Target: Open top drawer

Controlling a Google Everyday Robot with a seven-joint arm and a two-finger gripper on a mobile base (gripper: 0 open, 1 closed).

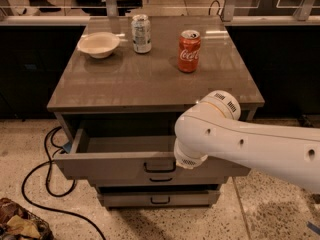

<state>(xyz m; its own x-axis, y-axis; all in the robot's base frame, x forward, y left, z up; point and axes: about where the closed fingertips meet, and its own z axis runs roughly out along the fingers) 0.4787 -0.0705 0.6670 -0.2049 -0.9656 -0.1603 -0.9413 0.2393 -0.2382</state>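
Looking down at a brown counter (150,84) with a smooth, slightly glossy top, standing on a speckled stone-look floor (260,209). There are dark panels and a pale ledge running behind it. A black cable (46,184) loops across the floor on the left.

On the counter there's a shallow off-white bowl (98,44) at the back left. A silver can (141,33) stands upright just beside it, and a red Coca-Cola can (189,51) stands upright a bit further right, apart from the other two.

The top drawer (105,165) sits right under the counter and sticks well out toward me. It has a flat grey front and a plain grey box inside, and nothing in it that I can see. Its black loop handle (159,167) is at the centre of the front.

My arm (250,144) is a fat, smooth white tube coming in from the right. My claw (186,161) is at the end of it, right up against the drawer front just beside that handle. The arm's rounded housing covers it, so honestly I can't tell whether it's spread or closed, but it's not clamped on the handle.

Below are the middle drawer (125,181) and the bottom drawer (125,199), both closed, with the same grey fronts and small black handles.
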